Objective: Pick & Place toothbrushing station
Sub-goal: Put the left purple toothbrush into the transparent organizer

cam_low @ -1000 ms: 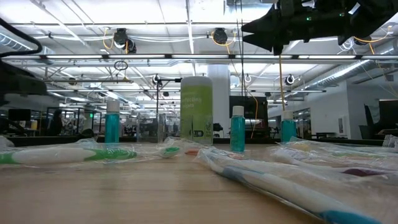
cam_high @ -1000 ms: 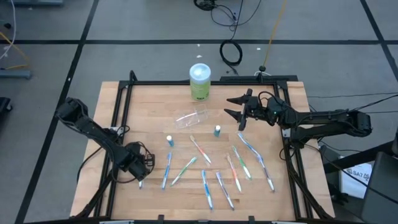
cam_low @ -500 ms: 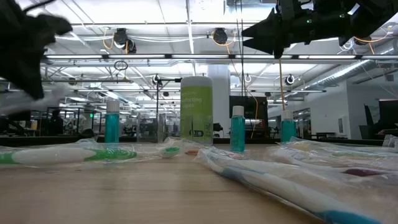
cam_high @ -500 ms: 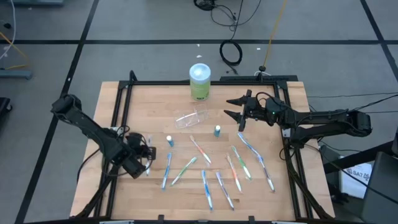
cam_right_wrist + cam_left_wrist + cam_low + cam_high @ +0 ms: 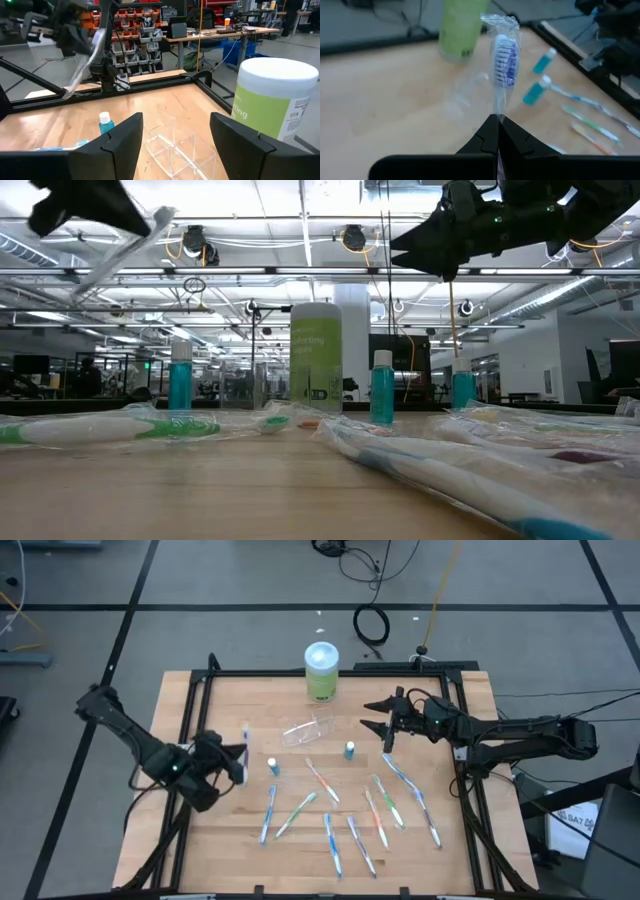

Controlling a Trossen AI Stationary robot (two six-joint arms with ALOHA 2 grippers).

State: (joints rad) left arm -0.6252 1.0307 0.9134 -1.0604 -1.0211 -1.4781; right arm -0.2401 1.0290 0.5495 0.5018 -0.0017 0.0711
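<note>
My left gripper [image 5: 238, 753] is shut on a wrapped toothbrush [image 5: 505, 55] with blue bristles, above the table's left half; in the low view it is at the upper left [image 5: 85, 205]. The clear holder stands upright in the middle of the table. Several toothbrushes [image 5: 325, 805] lie flat nearer the front. Two white-capped tubes [image 5: 272, 766] [image 5: 349, 750] stand near the holder. My right gripper [image 5: 378, 723] is open and empty, in the air just right of the holder; its wrist view shows the holder [image 5: 172, 147] ahead of its fingers. My left gripper pinches the toothbrush by its handle [image 5: 498, 111] between its two shut fingers. The brush sticks out forward past the fingertips, its bristle head [image 5: 506, 62] at the free end. It is lifted clear of the table and, in the low view, slants [image 5: 125, 250] below the gripper.
A green cylindrical container [image 5: 321, 670] with a pale lid stands at the far edge behind the holder. A black frame [image 5: 195, 710] runs around the wooden table top. Bare wood lies between my left gripper and the holder.
My left gripper has risen from the table's near left and gone toward the far edge and the holder, carrying the wrapped toothbrush, which is now lifted clear of the table.
</note>
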